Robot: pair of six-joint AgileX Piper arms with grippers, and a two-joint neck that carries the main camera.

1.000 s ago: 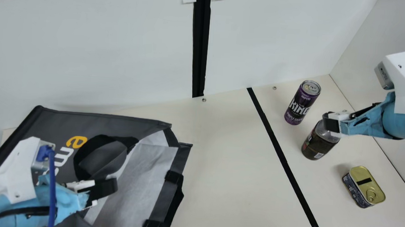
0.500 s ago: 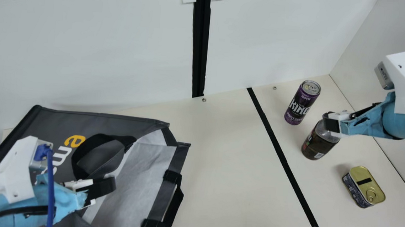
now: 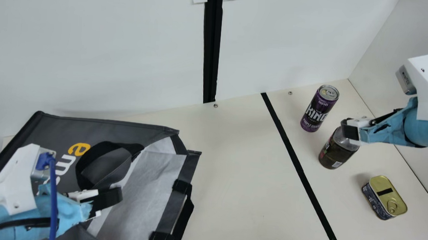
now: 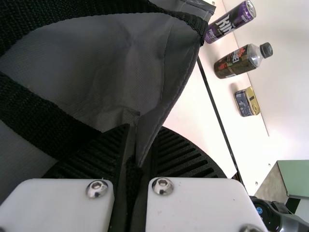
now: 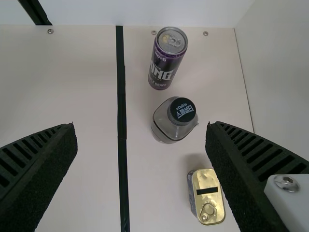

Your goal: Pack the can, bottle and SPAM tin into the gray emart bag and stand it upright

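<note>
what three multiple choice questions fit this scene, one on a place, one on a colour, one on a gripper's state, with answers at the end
1. Where is the SPAM tin?
A) in the bag
B) on top of the bottle
C) on the table, on the can's side of the black line

2. What is the main colour of the can?
A) purple
B) green
C) orange

3. What is the left gripper doing?
A) standing wide open
B) gripping the gray bag
C) holding the bottle

Answers:
1. C: the main view shows tin and can both right of the line.
2. A: its body is purple in the main view.
3. B: the left wrist view shows bag fabric pinched between its fingers.
</note>
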